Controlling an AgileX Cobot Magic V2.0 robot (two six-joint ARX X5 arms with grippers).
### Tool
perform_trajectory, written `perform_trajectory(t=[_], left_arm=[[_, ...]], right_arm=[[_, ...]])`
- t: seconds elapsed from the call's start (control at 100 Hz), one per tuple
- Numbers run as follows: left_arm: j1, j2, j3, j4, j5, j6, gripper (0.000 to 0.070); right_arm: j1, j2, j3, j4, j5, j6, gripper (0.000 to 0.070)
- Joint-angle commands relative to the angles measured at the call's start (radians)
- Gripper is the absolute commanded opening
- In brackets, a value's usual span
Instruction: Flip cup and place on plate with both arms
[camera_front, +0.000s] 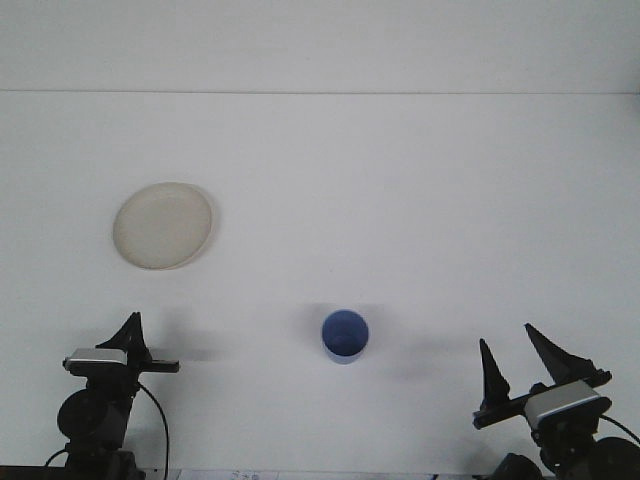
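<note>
A blue cup (345, 335) stands upright, mouth up, well apart from the cream plate (162, 225) lying flat.

No text, label, brand, number or sign can be read in this view. The white worktop (400, 200) has a plain surface with no print on it. The round cream plate (162, 225) near the left edge and the small blue cup (345, 335) near the middle of the front edge carry no marks that can be seen. The pale blocks on the two black pincers, left (130, 333) and right (515, 365), at the front corners are too small and blurred to show any letters.
</note>
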Motion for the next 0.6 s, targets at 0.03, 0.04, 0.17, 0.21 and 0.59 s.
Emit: perform_trajectory(t=[0.03, 0.04, 0.17, 0.21, 0.59], left_arm=[[0.002, -0.001, -0.019, 0.01, -0.005, 0.005, 0.0013], [0.002, -0.001, -0.019, 0.01, -0.005, 0.005, 0.0013], [0.002, -0.001, -0.019, 0.01, -0.005, 0.005, 0.0013], [0.002, -0.001, -0.019, 0.01, -0.005, 0.005, 0.0013], [0.002, -0.001, -0.019, 0.01, -0.005, 0.005, 0.0013]], right_arm=[[0.008, -0.008, 0.005, 0.014, 0.005, 0.006, 0.047], [0.008, -0.008, 0.005, 0.014, 0.005, 0.006, 0.047], [0.008, -0.006, 0.005, 0.006, -0.005, 0.006, 0.047], [0.009, -0.006, 0.005, 0.006, -0.005, 0.006, 0.047], [0.009, -0.006, 0.005, 0.007, -0.004, 0.006, 0.047]])
